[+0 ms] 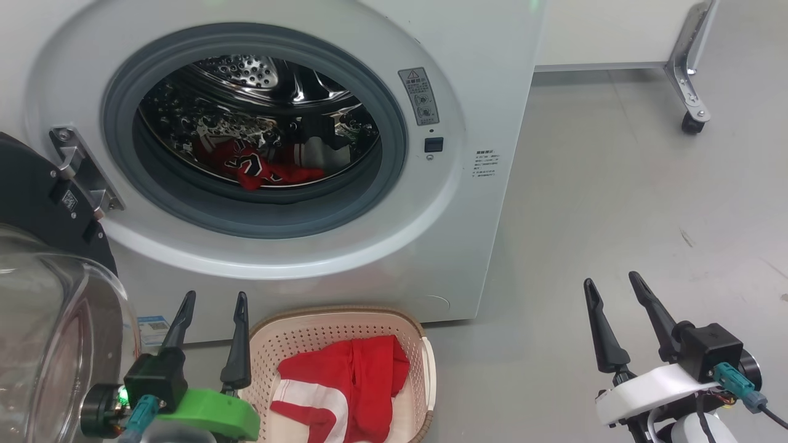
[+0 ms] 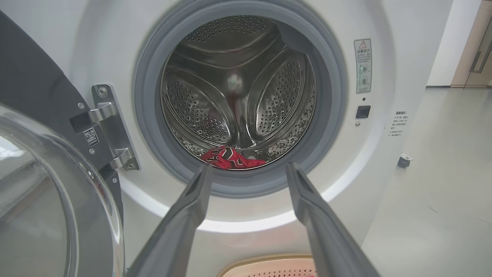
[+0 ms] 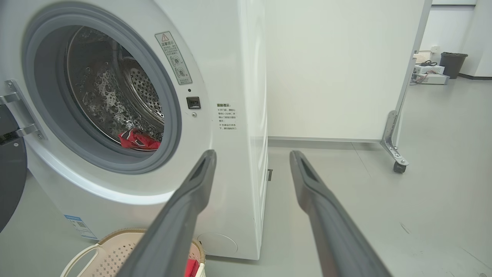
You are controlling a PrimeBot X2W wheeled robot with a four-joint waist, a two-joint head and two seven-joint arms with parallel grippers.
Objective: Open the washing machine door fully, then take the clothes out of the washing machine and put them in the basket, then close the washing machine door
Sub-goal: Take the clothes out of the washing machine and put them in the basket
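At the left edge of the head view the washing machine door (image 1: 43, 289) stands swung open on its steel hinge (image 1: 83, 169), black rim above and clear glass bowl below; just right of it, in the lower left, the left gripper (image 1: 215, 295) points up the frame, its two dark fingers spread apart with nothing between them; in the left wrist view those fingers (image 2: 192, 204) frame the lower lip of the grey rubber ring (image 2: 238, 184). The washing machine (image 1: 486, 92) takes up the upper left and centre; low in its steel drum (image 1: 246, 74) lies a crumpled red jersey (image 1: 258, 169) (dark lettering shows on it). At bottom centre the basket (image 1: 429, 369) sits on the floor just before the machine's base, a red and white garment (image 1: 357, 381) inside it. At the lower right the right gripper (image 1: 612, 280) hovers over grey floor (image 1: 615, 184), jaws wide and empty; at the upper right stands a castered metal leg (image 1: 692, 104).
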